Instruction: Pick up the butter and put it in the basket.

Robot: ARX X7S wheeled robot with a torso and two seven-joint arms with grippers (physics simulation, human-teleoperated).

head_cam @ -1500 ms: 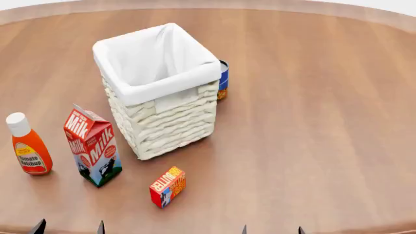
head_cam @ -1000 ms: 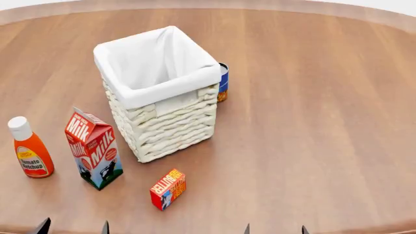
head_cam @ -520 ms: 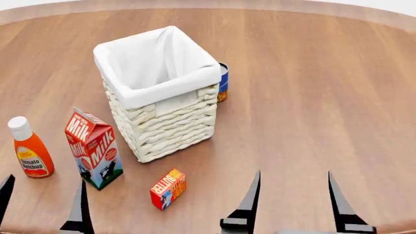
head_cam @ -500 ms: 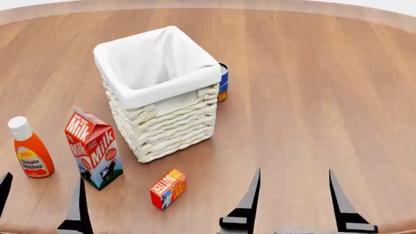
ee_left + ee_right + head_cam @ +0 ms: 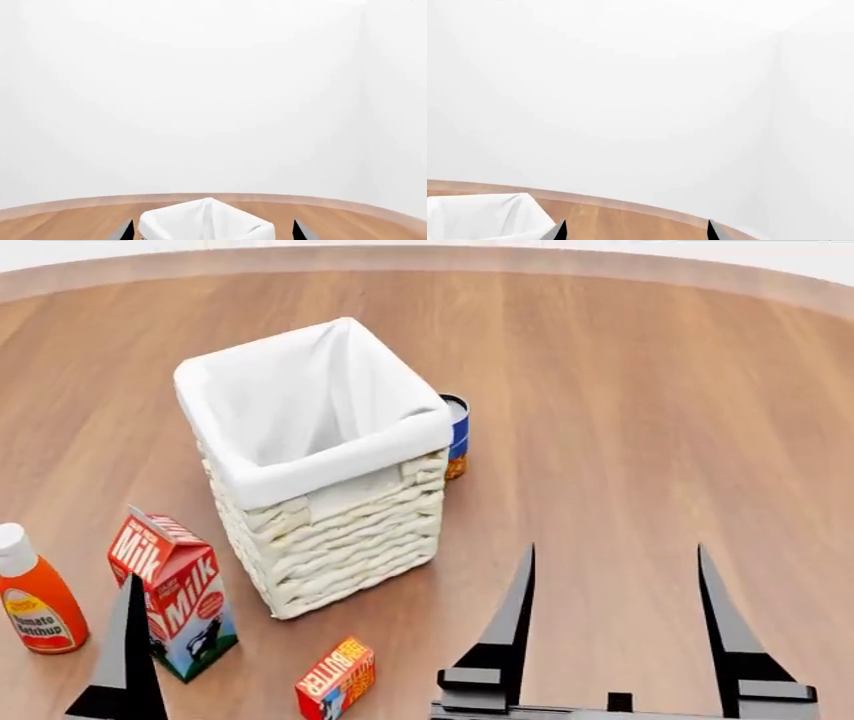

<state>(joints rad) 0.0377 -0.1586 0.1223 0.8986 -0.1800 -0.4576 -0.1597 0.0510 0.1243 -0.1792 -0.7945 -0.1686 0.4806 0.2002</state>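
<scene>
Butter (image 5: 335, 692) lies untouched in front of the basket (image 5: 334, 525) — we have both grippers, left (image 5: 210, 231) and right (image 5: 614, 570), spread wide and empty, so grasp and transfer remain.

my right claw (image 5: 614, 590) and left claw (image 5: 127, 640) are black. the desk (image 5: 667, 390) is warm brown woodgrain. the basket (image 5: 350, 530) is cream-white woven wicker with a white cloth liner (image 5: 287, 405). the butter (image 5: 335, 680) is red and orange-yellow; the milk carton (image 5: 180, 590) red, white and blue; the ketchup bottle (image 5: 38, 600) orange, white-capped.
</scene>
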